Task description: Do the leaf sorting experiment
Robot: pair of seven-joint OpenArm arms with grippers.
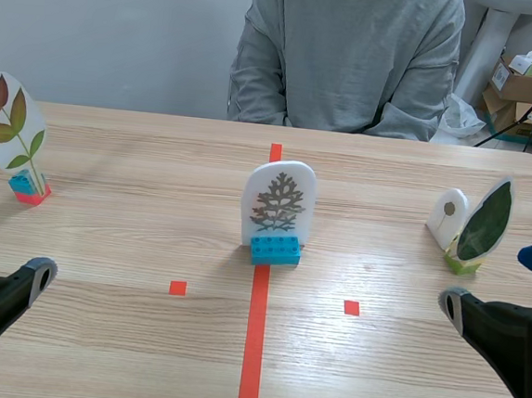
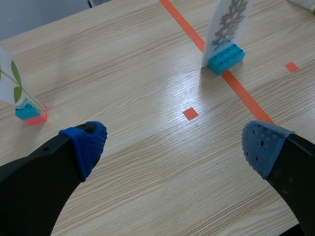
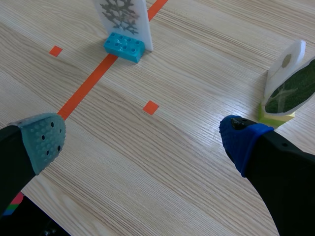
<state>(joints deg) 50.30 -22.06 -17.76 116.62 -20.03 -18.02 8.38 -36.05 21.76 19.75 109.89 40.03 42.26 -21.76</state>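
- Table (image 1: 132,243) of pale wood fills the scene view, with a tape line (image 1: 251,356) running up the centre of the frame.
- At the middle of the frame you have the feathery-leaf card (image 1: 278,200). It is a white arched card showing a grey-brown feathery leaf, standing upright in a blue brick (image 1: 275,249) that sits on the tape line.
- At the far left edge of the frame you will find the leaflet card (image 1: 10,125), with red-brown and green leaflets on one stem. It leans a little in its blue-and-red base (image 1: 29,188).
- At the right of the frame the green-leaf card (image 1: 486,221) stands tilted in a yellow-green base (image 1: 461,264).
- A small white card (image 1: 447,215) with a round brownish spot is just behind the green-leaf card. You cannot tell whether the two touch.
- Your left gripper (image 2: 174,145) sits low at the lower left of the scene view. Its fingers are spread wide over bare wood, with nothing between them.
- Your right gripper (image 3: 142,132) sits low at the lower right, with its fingers also wide apart and holding nothing. The green-leaf card is near its blue-padded finger (image 3: 241,140).
- A person (image 1: 348,57) in a grey sweatshirt sits at the top centre of the frame.
- Cardboard boxes (image 1: 527,87) fill the upper right corner.
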